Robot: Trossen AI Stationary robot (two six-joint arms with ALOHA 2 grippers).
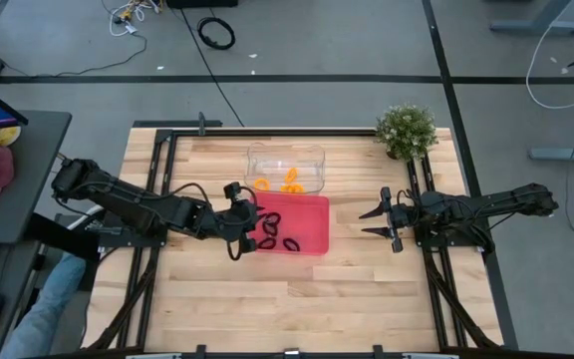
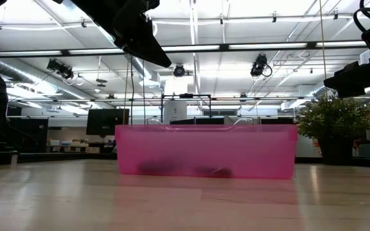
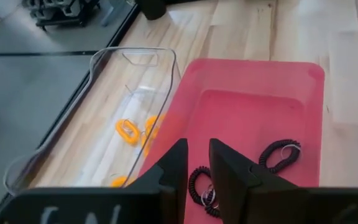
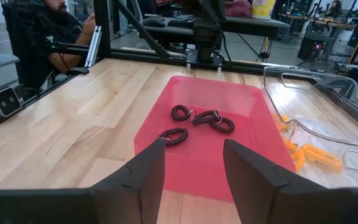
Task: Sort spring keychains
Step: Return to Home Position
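Tray (image 1: 312,214), pink: four black keychains (image 4: 197,119) inside. Bin (image 1: 259,156), clear, beside: orange keychains (image 1: 289,181) inside. Left pincer (image 3: 197,149) over tray's left end, narrow, empty. Right pincer (image 1: 371,222) over surface (image 1: 267,299), right of tray, wide, empty.

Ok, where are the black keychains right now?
In the high view the black keychains lie inside the pink tray at the table's centre, toward its left side, next to the clear bin holding the orange keychains.
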